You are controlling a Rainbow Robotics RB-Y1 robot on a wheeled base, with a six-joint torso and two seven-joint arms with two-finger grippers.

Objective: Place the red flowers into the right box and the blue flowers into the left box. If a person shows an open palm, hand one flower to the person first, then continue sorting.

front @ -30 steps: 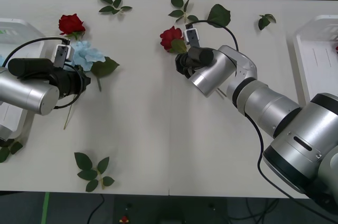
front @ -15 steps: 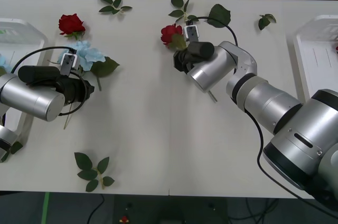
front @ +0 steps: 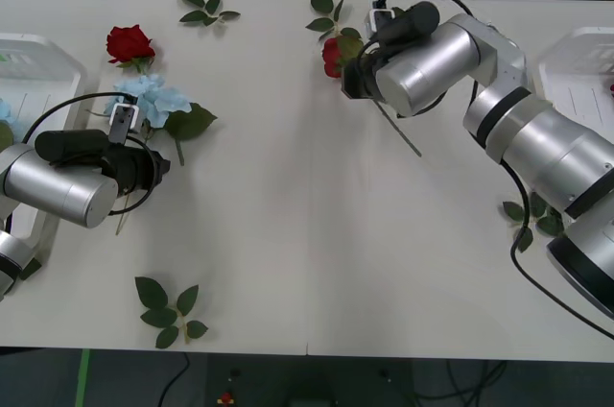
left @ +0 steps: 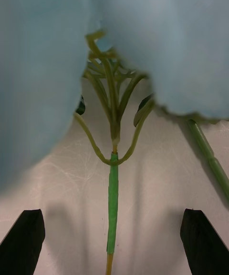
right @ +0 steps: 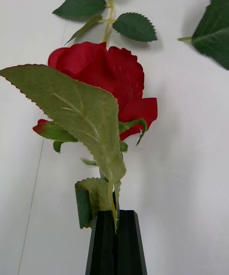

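My right gripper (front: 353,69) is shut on the stem of a red flower (front: 334,55) held above the table's far middle, its stem (front: 403,136) trailing down to the right. In the right wrist view the closed fingers (right: 117,244) pinch the stem below the rose (right: 112,77). My left gripper (front: 160,161) stands open just short of a blue flower (front: 158,100); its green stem (left: 112,194) lies between the fingers (left: 24,241), untouched. A second red flower (front: 129,43) lies behind the blue one. The left box (front: 38,57) is at the far left, the right box (front: 576,76) at the far right.
Loose green leaf sprigs lie at the back (front: 209,10), behind the held rose (front: 326,15), at the back right (front: 484,37), near the front left (front: 169,311) and by my right forearm (front: 533,215). A pale blue cluster (front: 5,111) shows in the left box.
My right gripper has risen and swung right and toward the back with the red rose. The left gripper has shifted slightly and stays open by the blue flower.
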